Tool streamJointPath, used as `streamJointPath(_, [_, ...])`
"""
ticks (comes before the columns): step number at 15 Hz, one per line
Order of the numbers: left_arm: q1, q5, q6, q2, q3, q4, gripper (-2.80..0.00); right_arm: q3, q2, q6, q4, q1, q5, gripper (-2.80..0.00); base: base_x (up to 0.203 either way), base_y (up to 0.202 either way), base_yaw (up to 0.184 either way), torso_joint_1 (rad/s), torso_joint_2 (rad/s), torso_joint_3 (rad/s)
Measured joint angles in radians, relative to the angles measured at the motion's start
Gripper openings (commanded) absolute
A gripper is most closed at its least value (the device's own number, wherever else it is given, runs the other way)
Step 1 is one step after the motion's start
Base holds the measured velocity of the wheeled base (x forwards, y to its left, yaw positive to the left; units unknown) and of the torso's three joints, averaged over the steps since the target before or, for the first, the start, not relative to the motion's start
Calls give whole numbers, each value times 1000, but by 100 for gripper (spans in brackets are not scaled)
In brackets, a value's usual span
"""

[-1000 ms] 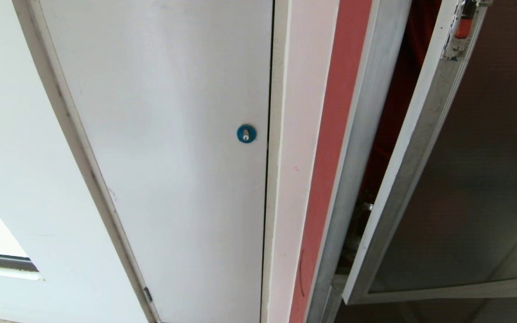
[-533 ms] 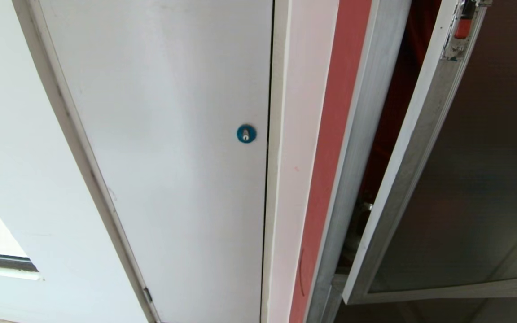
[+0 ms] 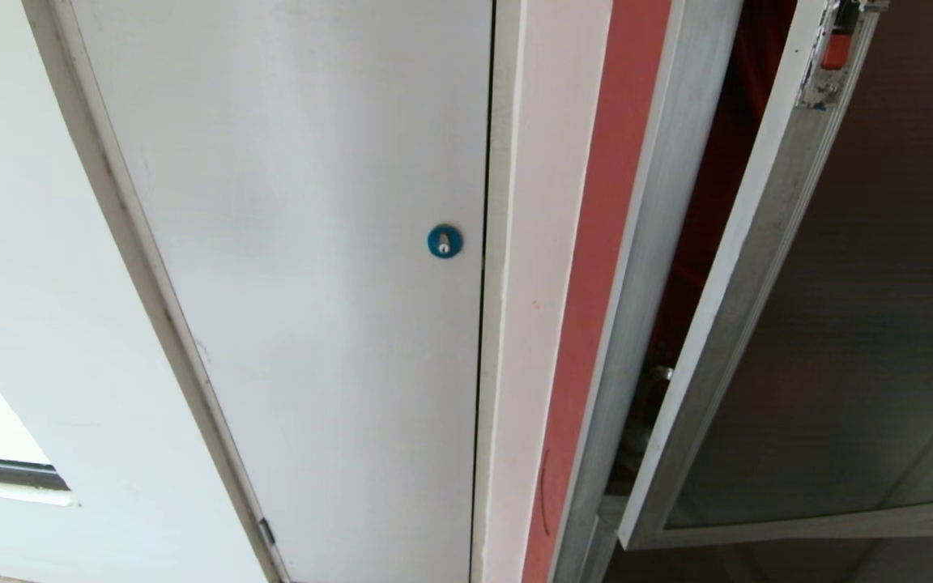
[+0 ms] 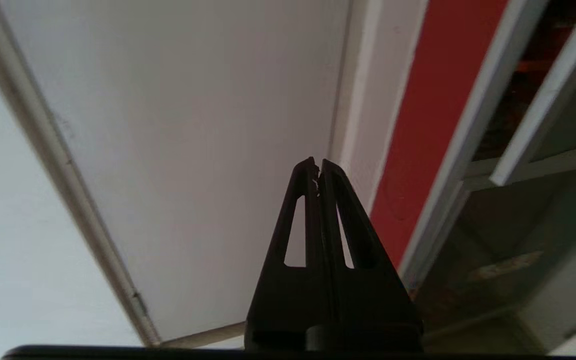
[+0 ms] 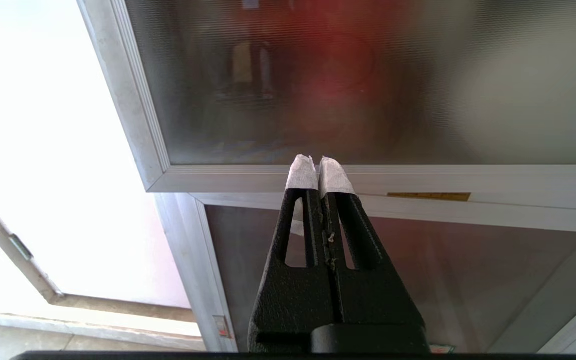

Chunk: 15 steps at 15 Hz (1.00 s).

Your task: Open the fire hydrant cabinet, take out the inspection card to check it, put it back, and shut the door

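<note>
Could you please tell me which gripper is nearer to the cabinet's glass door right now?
Right. The right gripper points at the door, in front of its lower frame rail; the left gripper faces the white panel door beside the cabinet.

Wall: plain white wall (image 3: 21, 243) left of the white panel door (image 3: 296, 283).
Lock: round blue lock (image 3: 445, 241) sat near that door's right edge.
Trim: pale jamb (image 3: 515, 324), then a red strip (image 3: 596, 283).
Light: bright, even daylight.
</note>
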Motion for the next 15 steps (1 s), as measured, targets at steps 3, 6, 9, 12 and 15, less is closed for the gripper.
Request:
streamJointPath(3, [-5, -185, -18, 143, -115, -1, -280, 0, 0, 0, 0, 0, 0, -280, 0, 0, 0, 0, 0, 0])
streamJointPath(6, [-56, -310, -18, 292, -192, -3, -280, 0, 0, 0, 0, 0, 0, -280, 0, 0, 0, 0, 0, 0])
streamJointPath(9, [-188, -333, -16, 440, -263, -6, -280, 0, 0, 0, 0, 0, 0, -280, 0, 0, 0, 0, 0, 0])
streamJointPath(12, [-302, -337, -16, 579, -344, -8, -280, 0, 0, 0, 0, 0, 0, -280, 0, 0, 0, 0, 0, 0])
streamJointPath(15, [-393, -337, -18, 697, -417, -20, -280, 0, 0, 0, 0, 0, -1, -280, 0, 0, 0, 0, 0, 0])
